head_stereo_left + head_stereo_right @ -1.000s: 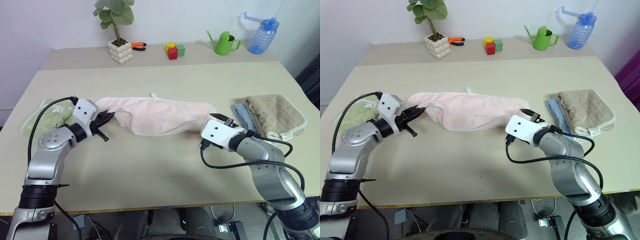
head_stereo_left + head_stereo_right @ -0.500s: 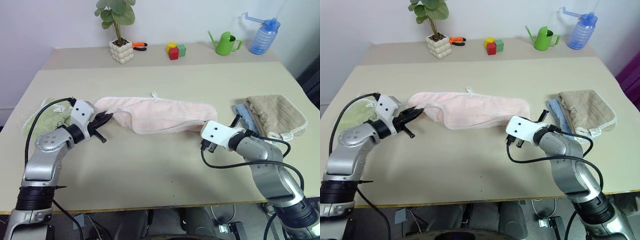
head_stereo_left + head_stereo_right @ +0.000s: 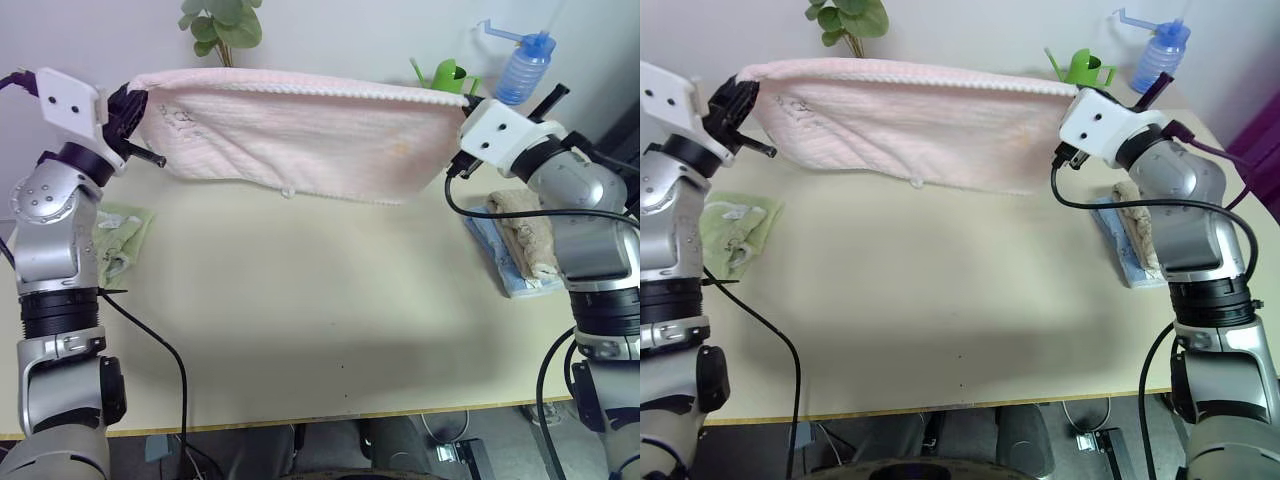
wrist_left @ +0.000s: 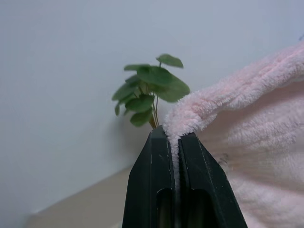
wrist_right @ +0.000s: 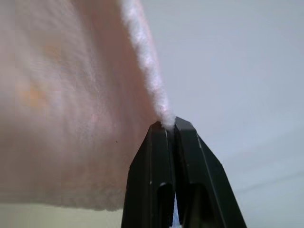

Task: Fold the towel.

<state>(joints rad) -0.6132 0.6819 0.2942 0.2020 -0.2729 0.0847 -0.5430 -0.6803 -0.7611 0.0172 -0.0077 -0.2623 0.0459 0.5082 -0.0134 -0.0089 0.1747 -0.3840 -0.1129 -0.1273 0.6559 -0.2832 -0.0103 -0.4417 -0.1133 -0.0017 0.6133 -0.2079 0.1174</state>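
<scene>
We hold the towel, fluffy pale pink terry with stitched edging, stretched across the upper part of the frame above the table. Its long axis runs left to right. Left gripper and right gripper each pinch a top corner.

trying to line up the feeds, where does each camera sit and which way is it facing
Left eye view: on the head, facing forward and down at the table; both arms hold up the towel.
Right eye view: same head, same scene; left tool and right tool at the towel's top corners.
Left wrist view: along the left tool's shut fingers, towards the plant and wall.
Right wrist view: along the right tool's shut fingers.
All four share the towel.
</scene>
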